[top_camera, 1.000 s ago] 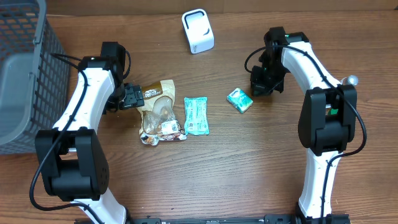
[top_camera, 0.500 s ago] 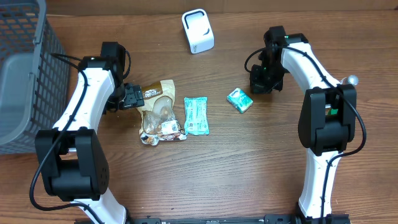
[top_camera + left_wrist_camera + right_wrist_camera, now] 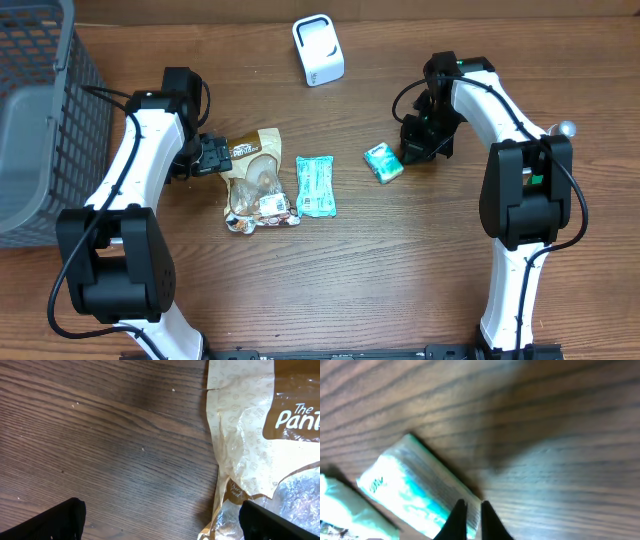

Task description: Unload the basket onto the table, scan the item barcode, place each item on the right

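Three items lie mid-table: a tan snack bag [image 3: 255, 180], a teal pouch [image 3: 316, 186] and a small green packet [image 3: 383, 162]. The white barcode scanner [image 3: 318, 49] stands at the back. My left gripper [image 3: 213, 155] is open at the snack bag's left edge. In the left wrist view the snack bag [image 3: 260, 435] lies by the right finger of that gripper [image 3: 162, 517], with bare wood between the fingers. My right gripper [image 3: 413, 148] is shut, and in the right wrist view its tips [image 3: 473, 510] rest against the corner of the green packet [image 3: 415, 490].
A grey mesh basket [image 3: 40, 120] fills the far left of the table. The teal pouch [image 3: 340, 505] shows at the left edge of the right wrist view, beside the green packet. Both arms reach in from the front edge.
My right gripper has moved slightly toward the front edge, to the green packet's right end, and the packet has shifted slightly left. The left arm has not moved.
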